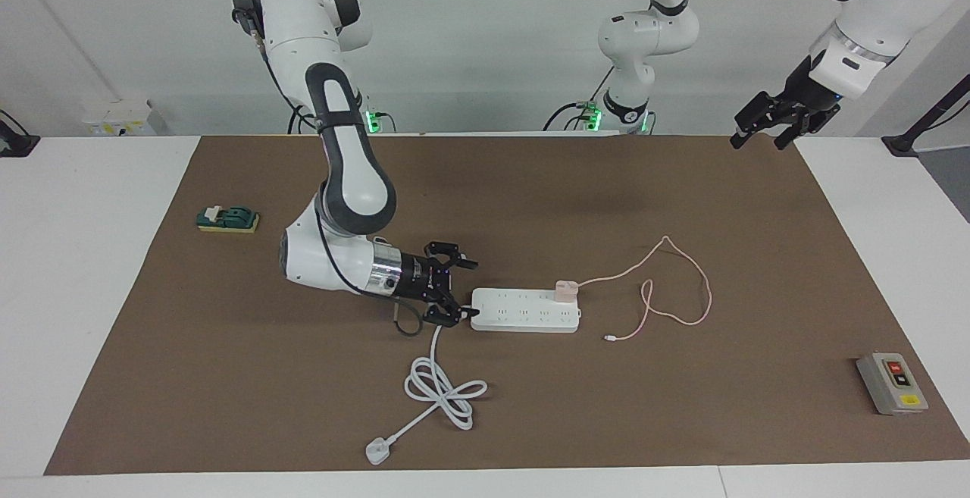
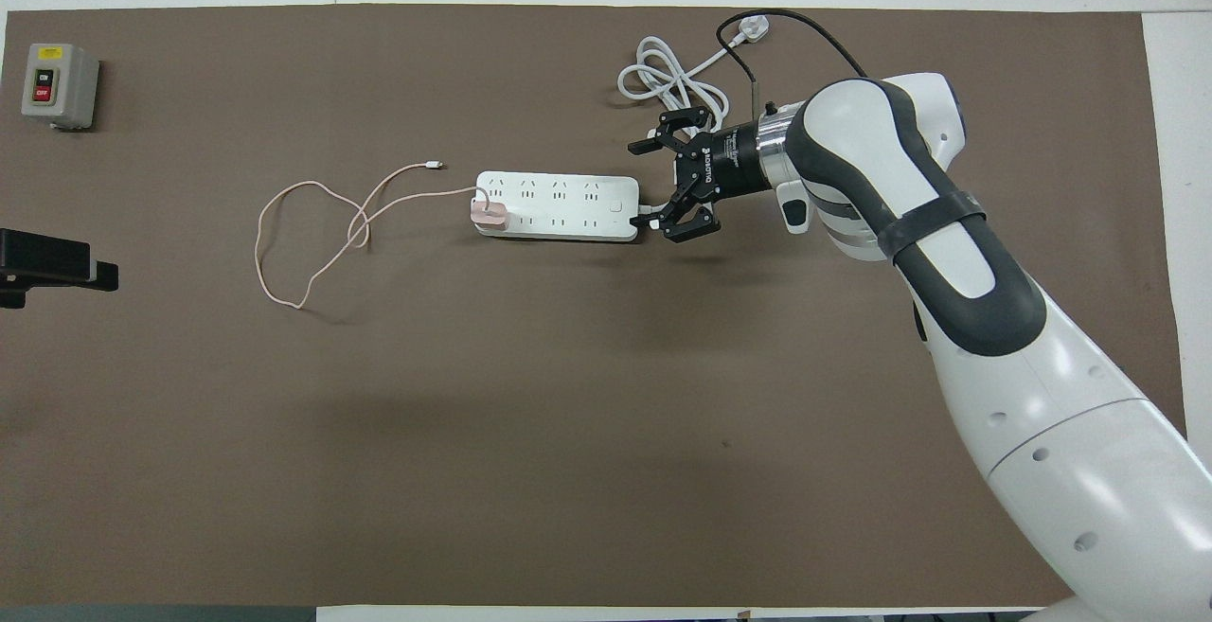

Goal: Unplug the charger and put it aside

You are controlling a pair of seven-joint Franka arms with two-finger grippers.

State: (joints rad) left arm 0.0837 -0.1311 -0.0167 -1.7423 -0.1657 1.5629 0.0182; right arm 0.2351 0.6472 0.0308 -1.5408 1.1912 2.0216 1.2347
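- On the brown mat (image 1: 227, 377), near its middle, you see the white power strip (image 1: 523, 314) lying flat, its long side running between the two arms' ends of the table.
- The charger (image 1: 566, 289) — a small pale pink cube — sits plugged into the strip at the end toward the left arm, on the row of sockets nearer to the robots; in the overhead view it shows at the same end (image 2: 490, 215).
- From the charger you can follow its thin pink cable (image 1: 693, 270), which loops over the mat toward the left arm's end and comes back to a tiny connector (image 1: 608, 339) lying on the mat, just beside the strip and farther from the robots.
- The right gripper (image 1: 457, 292) lies low and nearly level at the strip's other end, where the thick white cord (image 1: 439, 384) leaves it; its fingers stand apart and grasp nothing, one fingertip (image 2: 647, 222) just at the strip's corner — whether it touches, you cannot tell.
- The cord curls into a loose knot and ends in a white plug (image 1: 376, 451), farther from the robots than the strip.
- The left gripper (image 1: 765, 130) waits raised over the middle of the mat's edge at its own end, claw spread wide and empty.
- A grey switch box (image 1: 891, 383) rests toward the left arm's end; a small green block (image 1: 227, 218) rests toward the right arm's end.
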